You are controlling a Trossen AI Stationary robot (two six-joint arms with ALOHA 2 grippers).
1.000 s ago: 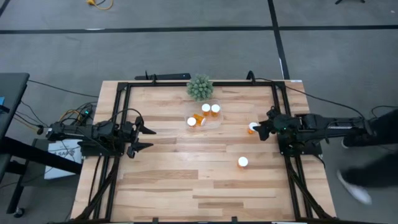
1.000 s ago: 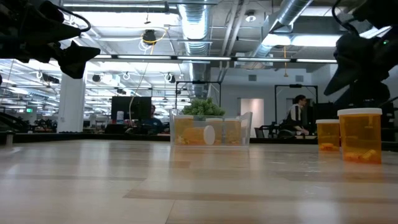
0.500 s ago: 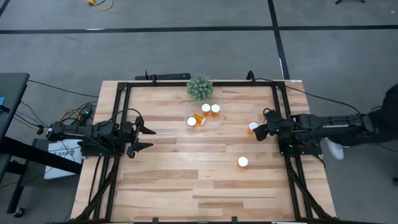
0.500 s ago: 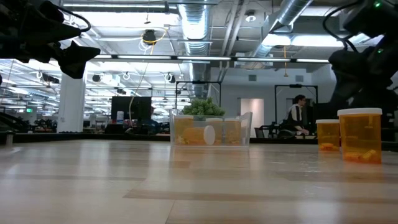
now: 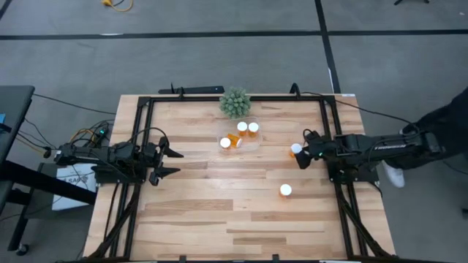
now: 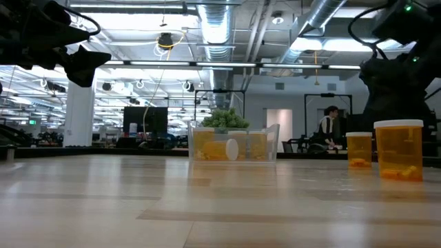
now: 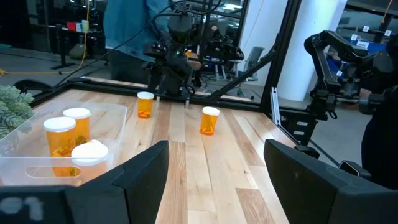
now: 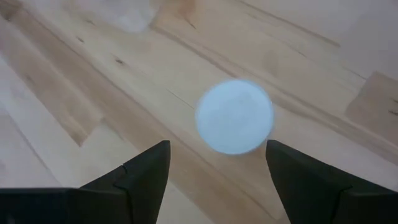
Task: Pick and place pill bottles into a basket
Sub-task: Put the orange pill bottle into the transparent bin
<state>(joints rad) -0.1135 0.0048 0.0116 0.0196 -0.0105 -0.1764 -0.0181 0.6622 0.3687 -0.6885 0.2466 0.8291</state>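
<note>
Four orange pill bottles with white caps lie or stand in the clear basket (image 5: 240,136), which also shows in the low view (image 6: 233,146) and the left wrist view (image 7: 37,155). Two more bottles stand upright on the wood: one at the right (image 5: 295,149) and one nearer the front (image 5: 285,190). My right gripper (image 5: 301,156) is open and points down over the right bottle, whose white cap (image 8: 234,116) shows between and below the fingers. My left gripper (image 5: 172,162) is open and empty at the table's left side.
A spiky green plant (image 5: 235,102) stands just behind the basket at the far edge. A black frame (image 5: 234,97) runs round the table. A person (image 5: 446,128) stands off the table's right side. Bare wood lies between the basket and the right bottle.
My right gripper has come down a little and now stands over the right bottle. The person beside the table's right side has shifted closer.
</note>
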